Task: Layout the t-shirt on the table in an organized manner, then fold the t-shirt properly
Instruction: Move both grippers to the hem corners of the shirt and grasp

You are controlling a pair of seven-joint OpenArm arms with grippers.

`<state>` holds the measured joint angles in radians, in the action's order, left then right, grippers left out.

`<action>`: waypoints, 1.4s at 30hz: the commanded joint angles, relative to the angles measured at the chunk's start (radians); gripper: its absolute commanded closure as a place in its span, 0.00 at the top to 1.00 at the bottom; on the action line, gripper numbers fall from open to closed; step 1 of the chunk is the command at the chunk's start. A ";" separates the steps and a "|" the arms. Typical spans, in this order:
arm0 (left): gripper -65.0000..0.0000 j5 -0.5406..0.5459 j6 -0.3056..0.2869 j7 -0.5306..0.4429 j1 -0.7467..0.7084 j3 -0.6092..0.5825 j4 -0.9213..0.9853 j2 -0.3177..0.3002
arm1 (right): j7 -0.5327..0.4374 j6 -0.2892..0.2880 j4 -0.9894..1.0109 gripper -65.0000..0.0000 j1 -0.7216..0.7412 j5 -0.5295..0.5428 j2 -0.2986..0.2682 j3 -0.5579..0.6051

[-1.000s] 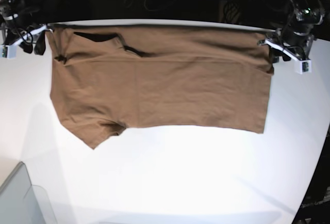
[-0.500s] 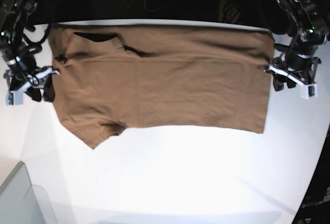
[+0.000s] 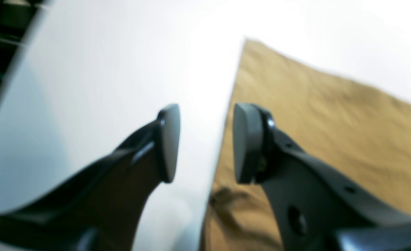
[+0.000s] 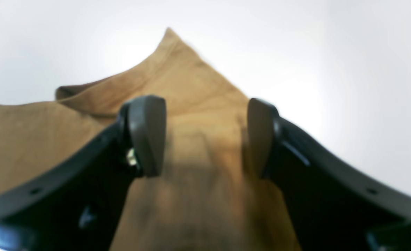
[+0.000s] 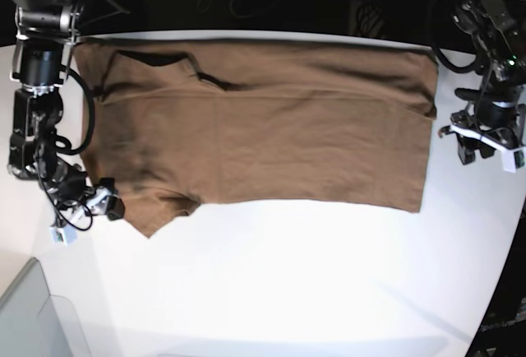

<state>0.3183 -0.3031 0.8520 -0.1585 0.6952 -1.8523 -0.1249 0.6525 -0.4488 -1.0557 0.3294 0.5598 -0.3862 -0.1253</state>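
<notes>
Jaws parted and empty on both sides, we hang our right gripper (image 4: 205, 136) over the tan-brown cotton t-shirt's (image 5: 263, 127) sleeve and our left gripper (image 3: 205, 143) astride its hem edge on the smooth white table (image 5: 312, 283), seemingly lining up fold grips.

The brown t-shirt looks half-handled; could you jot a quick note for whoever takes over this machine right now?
Left end effector: open, empty, straddling the side edge of the tan-brown cotton t-shirt.
Right end effector: open, empty, over the shirt's sleeve corner.
The shirt lies spread on the smooth white table, top edge at the far rim, collar area rumpled.
Done: roughly laid out.
Left: smoothing, then the fold.
</notes>
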 commanded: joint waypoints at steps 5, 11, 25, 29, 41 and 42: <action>0.38 0.012 -0.003 -0.015 0.032 0.001 0.010 -0.040 | -0.145 -0.006 0.139 0.58 0.060 0.007 -0.029 0.080; 0.38 0.012 -0.006 -0.018 0.090 0.007 0.118 -0.046 | -0.191 -0.006 0.159 0.58 0.033 0.007 -0.029 0.091; 0.38 0.012 -0.006 -0.026 0.377 -0.045 0.483 -0.118 | -0.207 -0.006 0.159 0.29 0.030 -0.237 0.028 0.080; 0.38 0.012 -0.005 -0.081 0.426 -0.150 0.556 -0.150 | -0.207 -0.006 0.159 0.11 0.030 -0.252 0.034 0.080; 0.38 0.012 0.005 -0.365 0.494 -0.372 0.845 -0.154 | -0.201 -0.006 0.159 0.00 0.030 -0.254 0.034 0.088; 0.38 0.012 0.005 -0.371 0.503 -0.371 0.869 -0.154 | -0.201 -0.006 0.159 0.00 0.030 -0.254 0.034 0.088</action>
<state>0.3222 -0.2958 0.5144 0.3141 0.3225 -0.9661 -0.2630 0.4355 -0.4484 -0.8894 0.3458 0.3141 -0.3428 -0.0380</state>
